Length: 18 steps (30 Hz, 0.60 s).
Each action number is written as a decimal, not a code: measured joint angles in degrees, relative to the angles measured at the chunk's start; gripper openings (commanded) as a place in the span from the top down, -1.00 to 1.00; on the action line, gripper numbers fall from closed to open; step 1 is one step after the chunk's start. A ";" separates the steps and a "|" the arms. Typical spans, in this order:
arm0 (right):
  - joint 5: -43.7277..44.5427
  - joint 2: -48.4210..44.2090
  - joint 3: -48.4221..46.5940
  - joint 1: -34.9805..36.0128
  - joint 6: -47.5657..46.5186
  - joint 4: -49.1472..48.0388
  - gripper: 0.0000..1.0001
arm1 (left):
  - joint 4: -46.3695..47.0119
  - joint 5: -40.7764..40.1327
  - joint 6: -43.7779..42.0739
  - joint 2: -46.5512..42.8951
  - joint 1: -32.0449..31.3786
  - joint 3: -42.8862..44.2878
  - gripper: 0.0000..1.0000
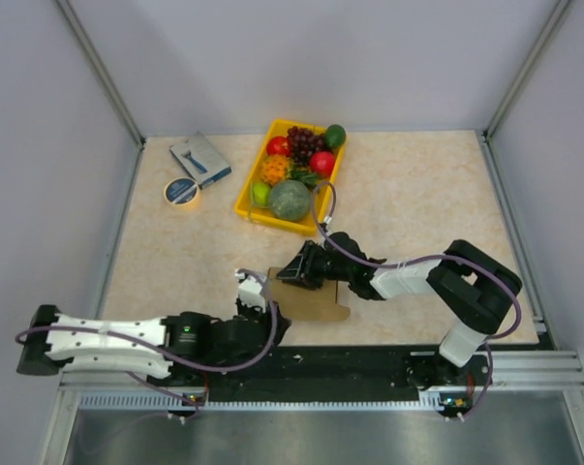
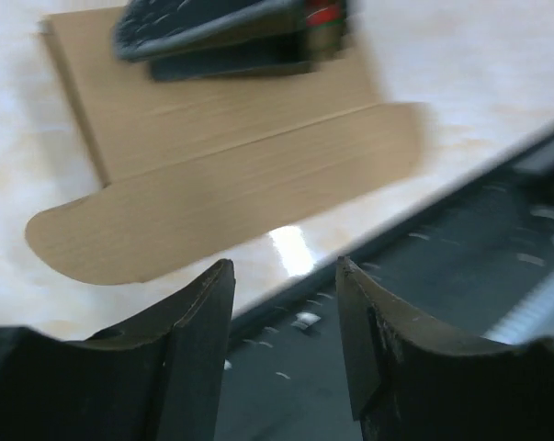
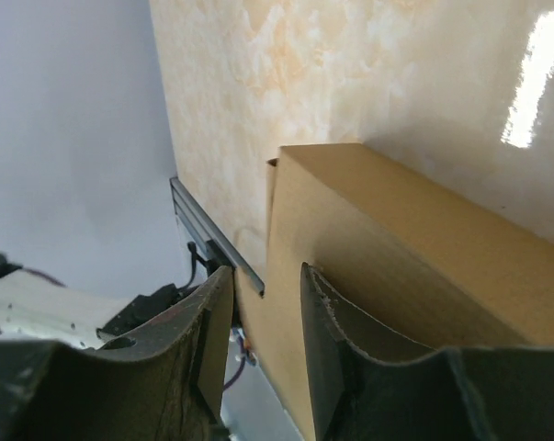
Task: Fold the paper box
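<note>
Paper box (image 1: 316, 300) lies on the table (image 1: 417, 184) at its near edge, between the arms.

Thin card; likely light, floppy, prone to sliding on the glossy top.

Left gripper (image 2: 284, 265): jaws about half open, empty, just short of the rounded near flap.

Right gripper (image 3: 265, 269): jaws narrowly parted astride a panel edge; cannot tell if they pinch it.

Best hold: a flap edge beside a crease.

Paper box (image 1: 316, 302) (near edge) before tray (image 1: 272, 219)

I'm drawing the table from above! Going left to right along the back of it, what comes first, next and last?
First the tape roll, then the small box, then the yellow tray full of fruit.
</note>
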<state>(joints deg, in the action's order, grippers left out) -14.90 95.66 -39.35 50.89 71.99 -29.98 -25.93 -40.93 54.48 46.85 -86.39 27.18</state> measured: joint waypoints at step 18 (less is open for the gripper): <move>-2.58 -6.43 8.24 -0.79 -10.56 -3.10 0.27 | 0.48 12.83 -8.55 -10.80 18.25 11.52 0.31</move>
<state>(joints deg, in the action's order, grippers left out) -17.47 89.23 -31.11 50.11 61.43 -33.08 -25.45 -28.10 45.93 36.05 -68.14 38.70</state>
